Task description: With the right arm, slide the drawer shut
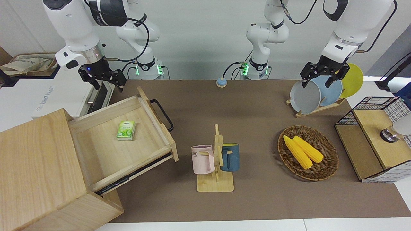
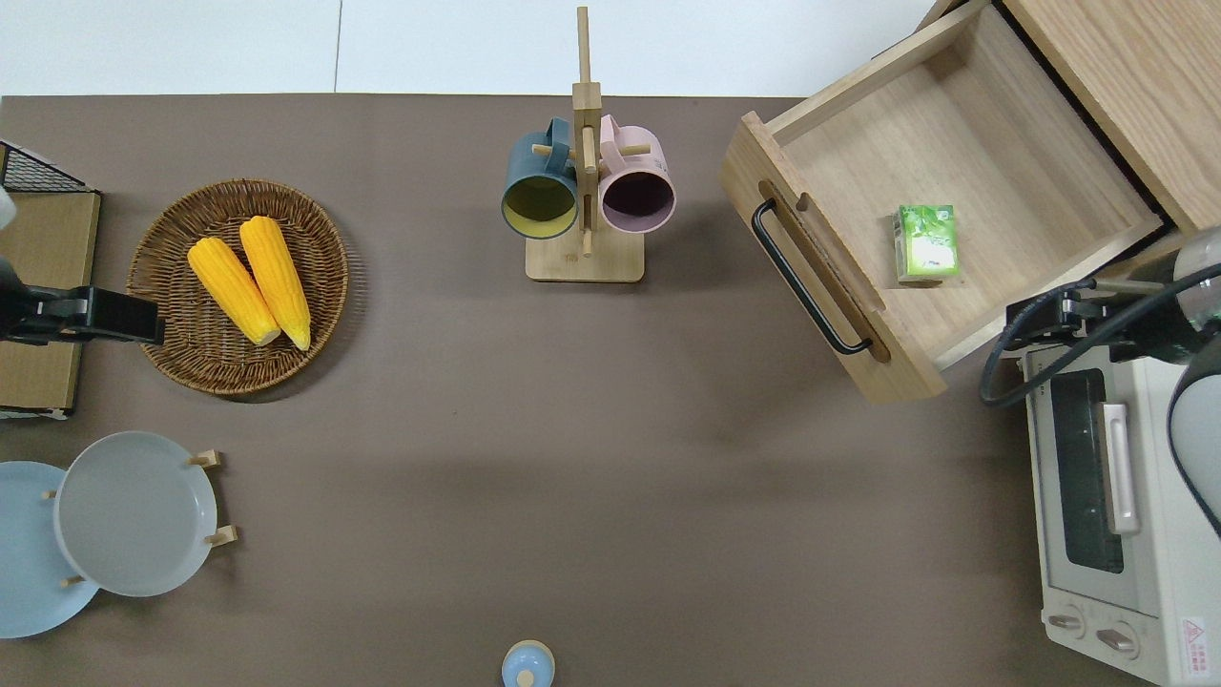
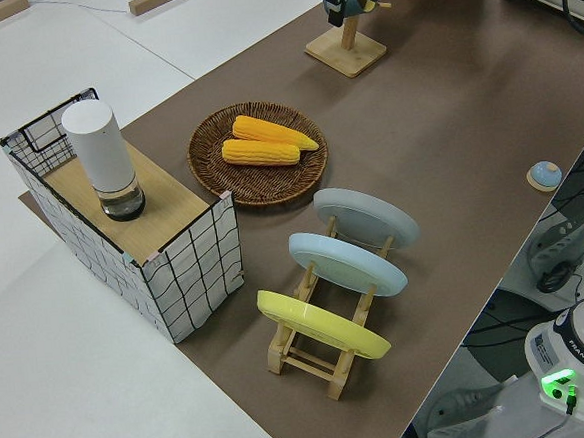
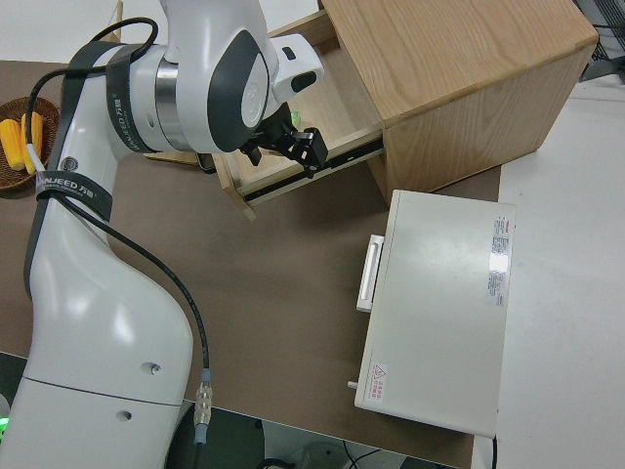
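Front view has my right claw (image 1: 102, 80) up in the air, fingers spread with nothing in them, by the oven (image 1: 48, 96) edge of the drawer (image 1: 128, 141). Drawer's pulled way out of the cabinet (image 1: 35, 166), little green packet (image 1: 126, 130) lying inside. I reckon the trick is getting down to the front panel near the handle (image 1: 163, 115) and pushing square along the rails, not sideways. Overhead shows the drawer's skew on the surface (image 2: 477, 429); the right side view hides the handle. Left arm's parked.

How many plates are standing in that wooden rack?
3: a grey plate, a blue plate beside it and a yellow plate at the end, all upright in the rack.
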